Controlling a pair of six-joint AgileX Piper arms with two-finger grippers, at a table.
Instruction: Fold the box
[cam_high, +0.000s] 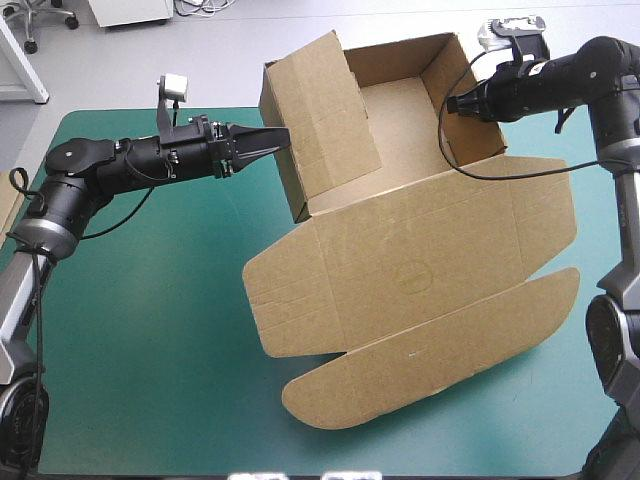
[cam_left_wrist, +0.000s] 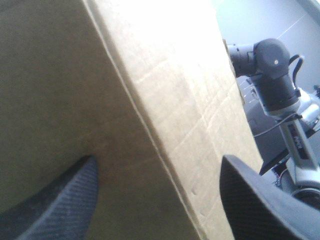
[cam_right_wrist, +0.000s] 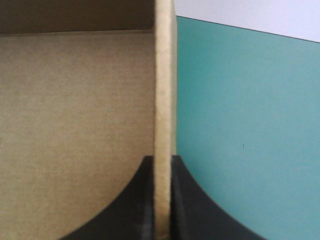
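Observation:
The brown box (cam_high: 400, 250) lies across the middle of the teal-green cover, its walls raised at the far end and its lid flat toward the near edge. A tall side flap (cam_high: 320, 115) stands on its left wall. My left gripper (cam_high: 275, 138) is open right at that wall's outside. In the left wrist view the gripper (cam_left_wrist: 159, 159) has the box's corner fold (cam_left_wrist: 125, 100) close ahead between its spread fingers. My right gripper (cam_high: 455, 103) is shut on the box's right wall, and the right wrist view shows the wall's top edge (cam_right_wrist: 164, 100) pinched in that gripper (cam_right_wrist: 162, 160).
The lid's rounded front flap (cam_high: 430, 370) reaches toward the table's near edge. Bare teal-green cover (cam_high: 150, 350) spreads to the box's left and also shows beside the held wall (cam_right_wrist: 250, 125). A strip of more board (cam_high: 6, 212) shows at the table's left edge.

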